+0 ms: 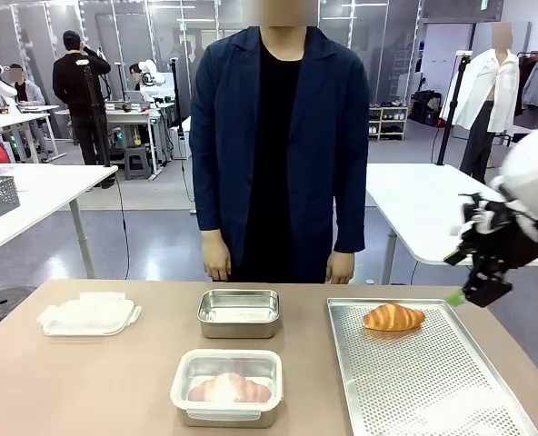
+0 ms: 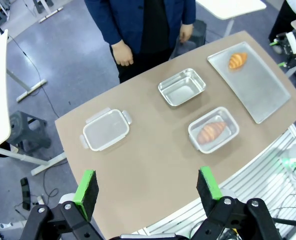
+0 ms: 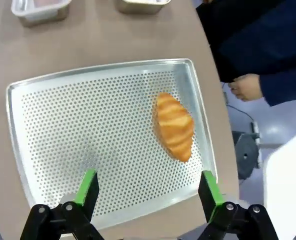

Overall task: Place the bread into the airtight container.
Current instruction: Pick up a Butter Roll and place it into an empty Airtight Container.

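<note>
Your right gripper (image 3: 148,178) hovers spread wide over the perforated metal tray (image 3: 63,130); line its jaws across the golden croissant's (image 3: 174,126) narrow width, then close gently to avoid crushing it.

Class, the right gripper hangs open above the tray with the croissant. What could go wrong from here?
1. The croissant lies close to the rim of the tray, off to one side of the right gripper; a finger may catch the rim or land on the bread.
2. The near container already holds bread; the empty container stands close to the person's hand, so the reach may come near it.
</note>
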You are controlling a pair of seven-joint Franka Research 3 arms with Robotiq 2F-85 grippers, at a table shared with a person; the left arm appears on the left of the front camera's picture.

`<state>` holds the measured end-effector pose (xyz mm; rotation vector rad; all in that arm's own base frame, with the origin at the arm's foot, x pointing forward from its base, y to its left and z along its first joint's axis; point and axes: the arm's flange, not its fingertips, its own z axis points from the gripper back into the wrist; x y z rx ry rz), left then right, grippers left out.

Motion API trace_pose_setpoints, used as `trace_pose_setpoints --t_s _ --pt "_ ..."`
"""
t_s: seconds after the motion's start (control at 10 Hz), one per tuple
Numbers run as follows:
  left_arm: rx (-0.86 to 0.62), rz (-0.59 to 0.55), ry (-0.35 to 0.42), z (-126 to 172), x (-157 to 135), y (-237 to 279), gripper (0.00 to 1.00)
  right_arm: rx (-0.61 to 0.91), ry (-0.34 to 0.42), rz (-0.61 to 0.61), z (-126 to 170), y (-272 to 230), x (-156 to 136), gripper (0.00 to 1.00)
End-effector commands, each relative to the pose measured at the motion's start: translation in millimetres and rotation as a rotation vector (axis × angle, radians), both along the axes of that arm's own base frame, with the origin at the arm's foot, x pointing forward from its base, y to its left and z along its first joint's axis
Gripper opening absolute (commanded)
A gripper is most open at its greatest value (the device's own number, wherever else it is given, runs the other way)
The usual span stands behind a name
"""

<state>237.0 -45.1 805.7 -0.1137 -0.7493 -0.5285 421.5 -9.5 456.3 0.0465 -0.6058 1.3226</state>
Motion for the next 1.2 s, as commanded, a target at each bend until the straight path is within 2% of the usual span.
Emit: trace_pose_setpoints --t_s 0.0,0.2,0.5,0.6,0.7,1.1 --pt "-0.005 -0.008 0.000 0 0 0 1.00 -0.064 0.045 0.023 -5 11 43 1.00" --pt "-0.005 -0.008 0.000 0 0 0 1.00 -0.182 0.025 0.088 -25 31 72 1.00" --pt "-0.005 -0.008 0.000 0 0 0 1.00 -0.219 0.110 0.061 -44 40 103 1.00" --pt "-0.005 -0.008 0.000 0 0 0 1.00 -0.214 0.094 -0.023 -44 41 95 1.00" --pt "-0.005 -0.008 0.000 0 0 0 1.00 -0.194 0.080 0.113 -48 37 94 1.00" --pt "-0.005 -0.008 0.000 0 0 0 1.00 -0.202 0.087 0.083 -49 39 97 1.00"
